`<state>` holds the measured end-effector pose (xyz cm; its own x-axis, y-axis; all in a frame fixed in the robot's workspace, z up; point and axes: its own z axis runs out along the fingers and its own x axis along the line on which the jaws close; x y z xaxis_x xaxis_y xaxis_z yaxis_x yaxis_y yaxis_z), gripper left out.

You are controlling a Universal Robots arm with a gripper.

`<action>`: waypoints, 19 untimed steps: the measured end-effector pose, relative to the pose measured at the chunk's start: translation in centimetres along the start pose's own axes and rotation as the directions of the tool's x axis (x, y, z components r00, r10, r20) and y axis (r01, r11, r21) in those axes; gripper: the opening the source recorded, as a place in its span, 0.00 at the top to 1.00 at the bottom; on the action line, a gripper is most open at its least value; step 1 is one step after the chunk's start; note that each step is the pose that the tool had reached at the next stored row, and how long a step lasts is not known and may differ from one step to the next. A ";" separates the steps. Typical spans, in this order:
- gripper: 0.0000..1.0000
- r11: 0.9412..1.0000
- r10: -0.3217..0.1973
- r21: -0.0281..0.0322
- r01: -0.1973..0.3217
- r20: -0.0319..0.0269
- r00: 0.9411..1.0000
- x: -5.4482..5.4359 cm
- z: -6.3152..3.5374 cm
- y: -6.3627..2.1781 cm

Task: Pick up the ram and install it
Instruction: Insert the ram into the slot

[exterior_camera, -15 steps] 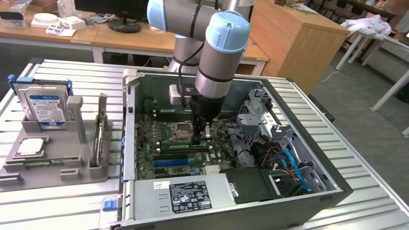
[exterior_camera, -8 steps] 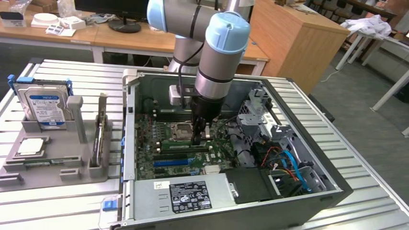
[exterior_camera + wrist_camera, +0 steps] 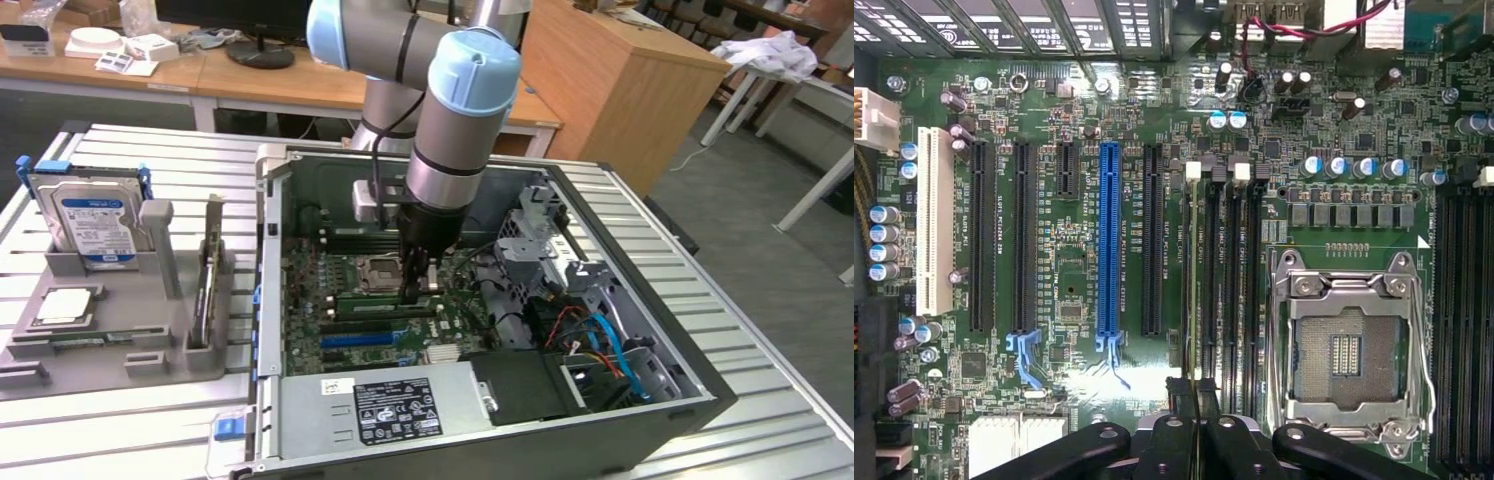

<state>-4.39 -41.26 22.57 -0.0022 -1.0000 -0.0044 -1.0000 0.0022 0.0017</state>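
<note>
Gripping ram edge-on between shut jaws, over memory slot.

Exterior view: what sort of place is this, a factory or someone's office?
Probably a robotics lab or workshop: a robot arm reaches into an open computer case on a metal table, a hard drive stands in a holder, wooden desks behind.

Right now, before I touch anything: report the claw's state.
Claw: closed, low over the motherboard memory slots; whether it holds anything cannot be told.
</note>
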 end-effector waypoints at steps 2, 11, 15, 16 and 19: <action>0.88 1.000 0.000 0.000 0.000 0.000 1.000 0.0 0.00 0.00; 0.69 1.000 0.000 0.000 0.000 0.000 1.000 0.0 0.01 0.00; 0.63 1.000 0.000 0.000 0.000 0.000 1.000 0.0 0.01 0.00; 0.63 1.000 0.000 0.000 0.000 0.000 1.000 0.0 0.01 0.00; 0.63 1.000 0.000 0.000 0.000 0.000 1.000 0.0 0.01 0.00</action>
<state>-4.39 -41.25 22.56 -0.0023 -1.0000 -0.0046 -1.0000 0.0023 0.0016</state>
